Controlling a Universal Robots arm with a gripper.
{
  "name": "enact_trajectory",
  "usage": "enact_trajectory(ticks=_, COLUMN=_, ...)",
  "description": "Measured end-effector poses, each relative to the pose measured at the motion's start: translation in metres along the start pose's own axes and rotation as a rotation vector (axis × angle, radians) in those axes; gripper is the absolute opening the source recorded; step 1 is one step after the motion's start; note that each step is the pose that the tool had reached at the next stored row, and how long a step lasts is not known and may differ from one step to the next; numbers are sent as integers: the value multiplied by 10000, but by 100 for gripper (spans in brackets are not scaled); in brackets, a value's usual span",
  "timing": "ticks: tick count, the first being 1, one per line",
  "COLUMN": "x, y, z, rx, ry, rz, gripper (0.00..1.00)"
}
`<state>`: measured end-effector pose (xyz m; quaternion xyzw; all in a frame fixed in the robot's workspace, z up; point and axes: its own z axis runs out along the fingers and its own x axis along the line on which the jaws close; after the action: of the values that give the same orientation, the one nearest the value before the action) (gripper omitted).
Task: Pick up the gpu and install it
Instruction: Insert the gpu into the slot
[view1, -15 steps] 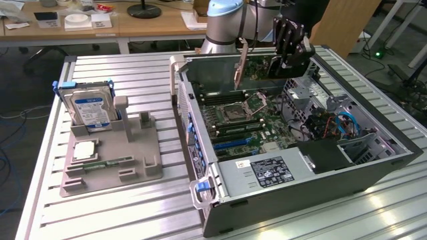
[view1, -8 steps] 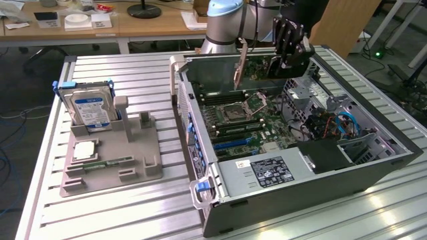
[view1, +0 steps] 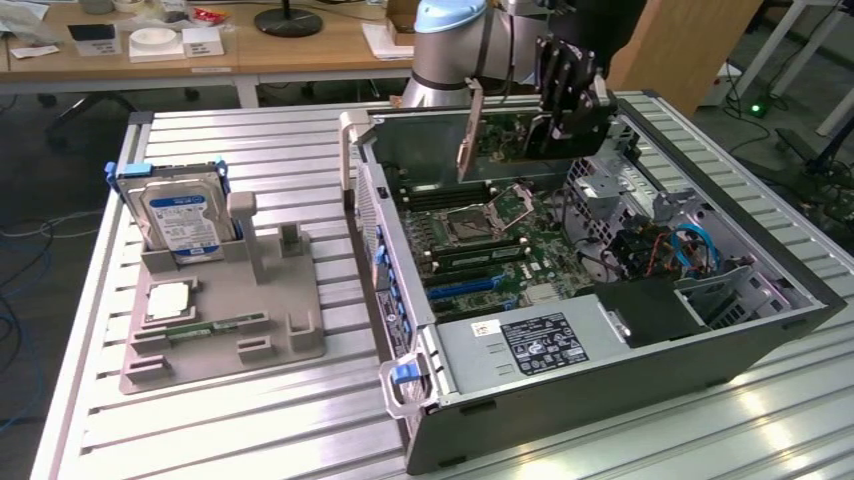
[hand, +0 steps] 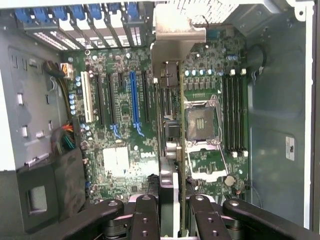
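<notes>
Count: one case (view1: 574, 400), one motherboard (view1: 497, 245), one gpu (view1: 514, 138), one power supply (view1: 534, 345).
On board: one CPU socket (hand: 202, 125), eight memory slots (hand: 231, 115), one blue slot (hand: 133, 100), one white slot (hand: 90, 97).
On counter (view1: 267, 420): one gray tray (view1: 254, 300) carrying one hard drive (view1: 180, 215), one CPU (view1: 170, 300), one memory stick (view1: 220, 328).

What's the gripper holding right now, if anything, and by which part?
The gpu. Jaws of the gripper clamp its upper edge, toward the end away from the silver bracket; the card hangs upright over the open case.
</notes>
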<state>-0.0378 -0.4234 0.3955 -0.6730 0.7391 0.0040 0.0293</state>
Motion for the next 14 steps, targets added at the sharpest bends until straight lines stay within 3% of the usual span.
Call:
enact_trajectory(ticks=3, x=6, y=58, z=12, rx=-1, ry=2, rz=0, gripper=28)
enact_trajectory(ticks=8, x=57, y=67, z=77, rx=-18, ry=2, rz=-31, gripper=28)
enact_trajectory(ticks=14, x=67, y=70, z=133, rx=-25, ry=-60, rz=-59, gripper=28)
